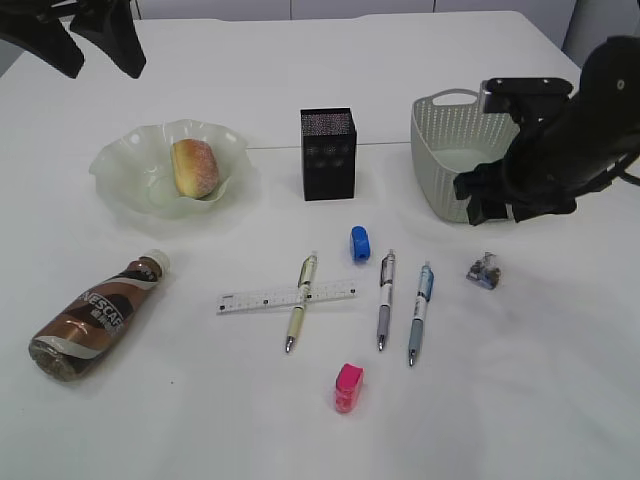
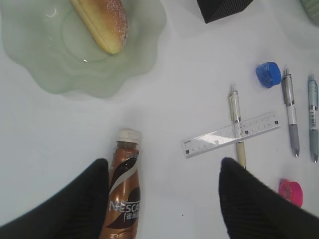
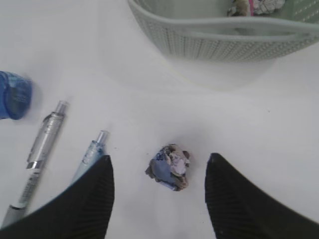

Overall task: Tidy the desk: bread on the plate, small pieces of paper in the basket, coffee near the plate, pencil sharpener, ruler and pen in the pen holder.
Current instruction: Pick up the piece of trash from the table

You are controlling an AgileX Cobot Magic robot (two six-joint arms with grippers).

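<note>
The bread [image 1: 194, 167] lies in the green plate [image 1: 112, 160]. Below them the coffee [image 1: 95, 318] lies on its side. The ruler [image 1: 287, 297] crosses a yellow pen [image 1: 300, 305]; two more pens [image 1: 384, 298] lie to its right. A blue pencil sharpener [image 1: 360, 243] and a pink one [image 1: 348, 388] rest on the desk. My left gripper [image 2: 162, 199] hangs open high above the coffee [image 2: 122, 199]. My right gripper [image 3: 158, 199] is open, with a paper ball [image 3: 169, 167] lying untouched on the desk below its fingertips. Another piece of paper [image 3: 249, 6] sits in the basket [image 3: 214, 42].
The black pen holder [image 1: 328, 153] stands upright at the middle back, between plate and basket [image 1: 435, 160]. The right arm [image 1: 570, 140] leans over the basket's right side. Bare white desk [image 1: 520, 400] stretches along the front right.
</note>
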